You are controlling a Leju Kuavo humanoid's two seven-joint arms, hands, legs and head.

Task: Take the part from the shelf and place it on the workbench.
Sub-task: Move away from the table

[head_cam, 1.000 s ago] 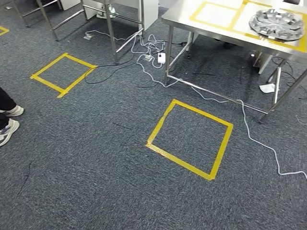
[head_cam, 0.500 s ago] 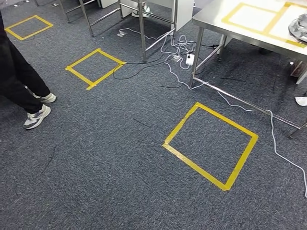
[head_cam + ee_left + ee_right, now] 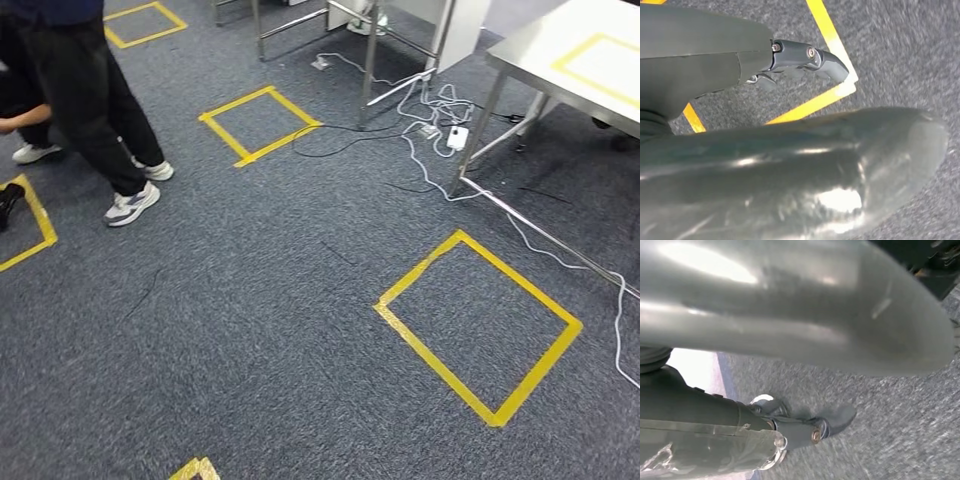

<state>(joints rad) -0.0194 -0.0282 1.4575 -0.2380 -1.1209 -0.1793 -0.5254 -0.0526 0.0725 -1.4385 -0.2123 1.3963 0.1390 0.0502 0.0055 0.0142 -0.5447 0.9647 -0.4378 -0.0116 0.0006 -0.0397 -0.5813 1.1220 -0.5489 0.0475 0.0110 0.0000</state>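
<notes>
The steel workbench [image 3: 581, 70], marked with yellow tape, stands at the top right of the head view, where just its corner and one leg show. My left hand [image 3: 791, 150] hangs over grey carpet and a yellow tape corner, its dark fingers [image 3: 806, 55] stretched out straight with nothing in them. My right hand [image 3: 791, 315] also hangs above the carpet, fingers [image 3: 802, 432] extended and holding nothing.
A person in dark trousers and white shoes [image 3: 90, 100] stands at the upper left. Yellow tape squares [image 3: 483, 320] [image 3: 260, 122] mark the carpet. Cables and a white power strip [image 3: 456, 138] lie by the bench leg. Metal frame legs [image 3: 370, 50] stand behind.
The camera has swung to the left, so the whole scene has shifted right. The workbench with the round silver part has slid off to the right, and more of the person has come into view.
</notes>
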